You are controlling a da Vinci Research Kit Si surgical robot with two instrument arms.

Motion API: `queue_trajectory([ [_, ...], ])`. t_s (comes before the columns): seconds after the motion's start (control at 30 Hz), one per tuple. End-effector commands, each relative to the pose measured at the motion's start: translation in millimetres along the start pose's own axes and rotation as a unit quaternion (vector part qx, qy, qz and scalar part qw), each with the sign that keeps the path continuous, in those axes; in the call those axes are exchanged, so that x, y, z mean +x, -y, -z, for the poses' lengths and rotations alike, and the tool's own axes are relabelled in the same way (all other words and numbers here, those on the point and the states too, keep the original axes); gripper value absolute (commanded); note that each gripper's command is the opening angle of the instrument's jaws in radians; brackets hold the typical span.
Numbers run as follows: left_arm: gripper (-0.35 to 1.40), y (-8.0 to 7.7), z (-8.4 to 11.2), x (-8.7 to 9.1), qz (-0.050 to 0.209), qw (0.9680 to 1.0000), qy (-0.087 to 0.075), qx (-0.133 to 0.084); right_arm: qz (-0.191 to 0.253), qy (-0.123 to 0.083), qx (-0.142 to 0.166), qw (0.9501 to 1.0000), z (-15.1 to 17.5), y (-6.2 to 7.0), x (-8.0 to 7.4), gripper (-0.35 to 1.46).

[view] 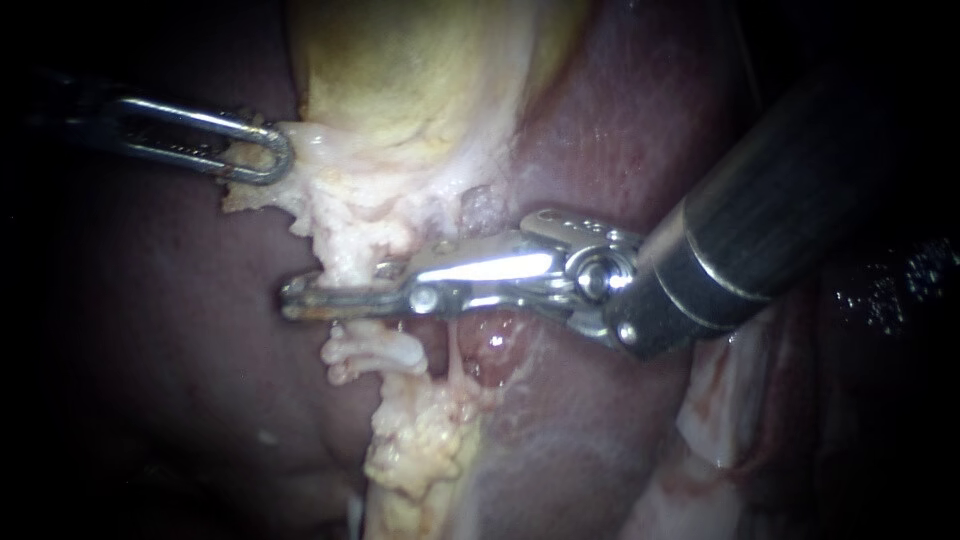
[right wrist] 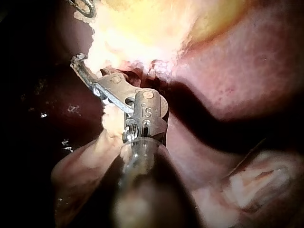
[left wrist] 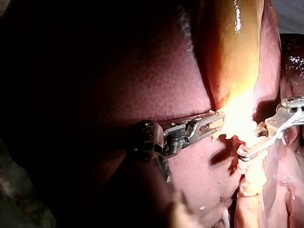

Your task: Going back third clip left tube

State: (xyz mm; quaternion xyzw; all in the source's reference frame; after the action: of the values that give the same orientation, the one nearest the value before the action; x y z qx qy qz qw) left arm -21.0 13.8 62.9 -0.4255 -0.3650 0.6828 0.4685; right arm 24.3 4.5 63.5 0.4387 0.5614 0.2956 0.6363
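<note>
My right instrument (view: 292, 301) comes in from the upper right and lies level across the pale fatty tissue (view: 350, 255) below the yellow gallbladder (view: 420, 70). Its long thin jaws show a narrow gap, and the pale strand crosses them near their middle. A thin tube (view: 456, 352) runs down from under the jaws. A white clip shows just below the right jaws. My left instrument (view: 278, 160) enters from the left, its looped jaws shut on the pale tissue at the gallbladder's edge. The left wrist view shows the left instrument (left wrist: 216, 124) at that bright tissue, with the right instrument (left wrist: 243, 153) ahead of it.
Dark red liver (view: 150, 330) surrounds the site on both sides. A lumpy yellow fat column (view: 420, 440) hangs below the right jaws. Pale folded tissue (view: 730, 390) lies under the right shaft.
</note>
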Motion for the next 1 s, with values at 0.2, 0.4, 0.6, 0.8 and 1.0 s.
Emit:
queue_trajectory([
  [0.2,-0.35,-0.1,0.0,0.0,0.0,1.0,0.0,0.0,-0.001,0.002,0.005,1.0,0.0,-0.2,0.0,0.04],
  [0.4,-0.35,-0.1,0.0,0.0,0.0,1.0,0.0,0.0,0.0,0.001,0.002,1.0,-0.6,-0.9,-0.2,0.43],
  [0.6,-0.35,-0.4,0.0,-0.1,0.0,1.0,0.001,-0.002,0.012,-0.014,-0.001,0.9998,-1.2,-2.5,-0.7,0.47],
  [0.8,-0.35,-0.9,-0.1,-0.2,0.0,1.0,0.002,-0.003,0.054,-0.026,-0.034,0.9976,-0.6,-4.5,-0.9,0.49],
  [1.0,-0.35,-1.4,-0.1,-0.2,0.001,1.0,0.003,-0.004,0.089,-0.032,-0.06,0.9937,0.5,-5.9,-0.9,0.5],
])
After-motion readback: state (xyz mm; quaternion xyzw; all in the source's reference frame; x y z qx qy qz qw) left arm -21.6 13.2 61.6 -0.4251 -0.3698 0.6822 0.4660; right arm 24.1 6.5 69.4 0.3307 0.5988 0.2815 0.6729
